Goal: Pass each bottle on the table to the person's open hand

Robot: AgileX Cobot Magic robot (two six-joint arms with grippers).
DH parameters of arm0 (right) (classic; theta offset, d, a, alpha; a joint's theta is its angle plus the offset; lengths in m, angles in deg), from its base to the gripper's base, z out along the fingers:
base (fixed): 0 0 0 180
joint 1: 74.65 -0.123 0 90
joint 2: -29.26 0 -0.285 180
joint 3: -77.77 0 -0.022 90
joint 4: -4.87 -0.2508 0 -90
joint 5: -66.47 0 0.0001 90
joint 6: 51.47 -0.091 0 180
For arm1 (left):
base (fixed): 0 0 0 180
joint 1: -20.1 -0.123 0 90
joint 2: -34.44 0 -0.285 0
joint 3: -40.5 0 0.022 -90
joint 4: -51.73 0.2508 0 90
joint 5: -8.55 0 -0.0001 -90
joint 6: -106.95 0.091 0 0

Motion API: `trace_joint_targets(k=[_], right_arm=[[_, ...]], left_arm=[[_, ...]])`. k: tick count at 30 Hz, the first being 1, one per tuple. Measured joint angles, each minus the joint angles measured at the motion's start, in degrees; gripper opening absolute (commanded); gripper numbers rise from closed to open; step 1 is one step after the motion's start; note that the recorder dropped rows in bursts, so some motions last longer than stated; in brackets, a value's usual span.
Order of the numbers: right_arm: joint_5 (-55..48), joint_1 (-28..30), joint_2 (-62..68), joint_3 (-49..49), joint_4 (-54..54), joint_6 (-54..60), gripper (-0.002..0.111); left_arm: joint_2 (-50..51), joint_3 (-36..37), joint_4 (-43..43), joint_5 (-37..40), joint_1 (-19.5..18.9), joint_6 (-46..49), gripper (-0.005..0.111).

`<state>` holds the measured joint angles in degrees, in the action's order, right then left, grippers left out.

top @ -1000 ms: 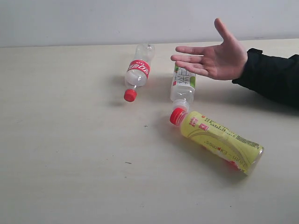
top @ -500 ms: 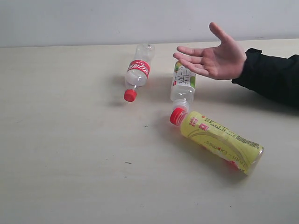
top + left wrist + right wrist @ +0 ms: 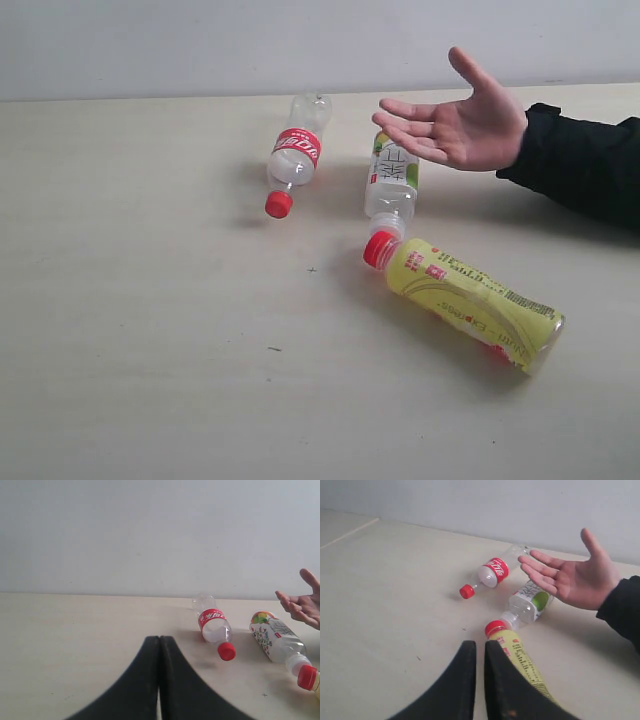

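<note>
Left claw (image 3: 159,639) over beige table (image 3: 70,630) — grey wall (image 3: 150,530)

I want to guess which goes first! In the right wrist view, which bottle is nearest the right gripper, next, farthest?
1. yellow bottle, beside the right gripper
2. green-labelled bottle, by the person's hand
3. red-labelled bottle, farthest back

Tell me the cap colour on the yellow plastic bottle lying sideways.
Red: the screw cap of the yellow plastic bottle shows best in the exterior view.
</note>
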<state>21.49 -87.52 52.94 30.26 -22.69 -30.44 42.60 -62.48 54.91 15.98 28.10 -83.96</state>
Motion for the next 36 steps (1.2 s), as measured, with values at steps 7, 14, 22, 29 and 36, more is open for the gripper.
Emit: trace_joint_targets(k=[7, 14, 22, 29, 36], right_arm=[[-6.4, 0.0, 25.26, 14.49, 5.02, -0.63, 0.035], [-17.65, 0.0, 51.59, 29.92, 9.35, 3.03, 0.061], [-19.4, 0.0, 67.12, 33.0, 13.51, 13.15, 0.073], [-12.79, 0.0, 78.55, 33.0, 17.07, 22.04, 0.078], [-9.75, -3.35, 83.52, 33.0, 17.91, 23.31, 0.081]], left_arm=[[0.0, 0.0, 0.0, 0.0, 0.0, 0.0, 0.0], [0.0, 0.0, 0.0, 0.0, 0.0, 0.0, 0.0], [0.0, 0.0, 0.0, 0.0, 0.0, 0.0, 0.0], [0.0, 0.0, 0.0, 0.0, 0.0, 0.0, 0.0], [0.0, 0.0, 0.0, 0.0, 0.0, 0.0, 0.0]])
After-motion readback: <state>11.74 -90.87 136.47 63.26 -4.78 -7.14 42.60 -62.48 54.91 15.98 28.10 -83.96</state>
